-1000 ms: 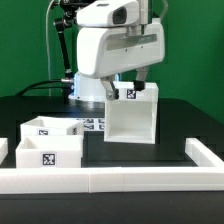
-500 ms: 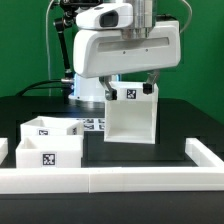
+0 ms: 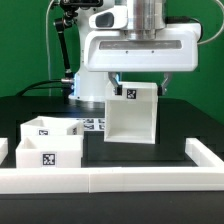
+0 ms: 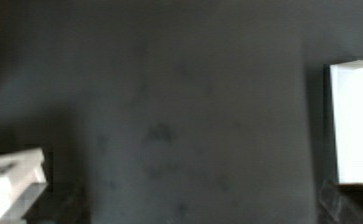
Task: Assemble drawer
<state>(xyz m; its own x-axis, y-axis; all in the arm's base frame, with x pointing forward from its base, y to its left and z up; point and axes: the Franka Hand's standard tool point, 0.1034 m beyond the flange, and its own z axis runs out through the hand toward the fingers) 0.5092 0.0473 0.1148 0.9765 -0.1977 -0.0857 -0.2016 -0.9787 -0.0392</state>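
In the exterior view the open-fronted housing stands upright mid-bench. From it, a front tray and a rear tray sit just beside each other at about eight o'clock, and a long rail lies at six o'clock. The claw hangs close over the housing's top; its fingers are apart. The blurred wrist view shows dark bench and white pieces at both side edges, too vague to name.

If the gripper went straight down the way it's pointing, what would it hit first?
Probably the bare black table, which fills most of the wrist view. The exterior view puts the gripper over the white housing, but depth is unclear.
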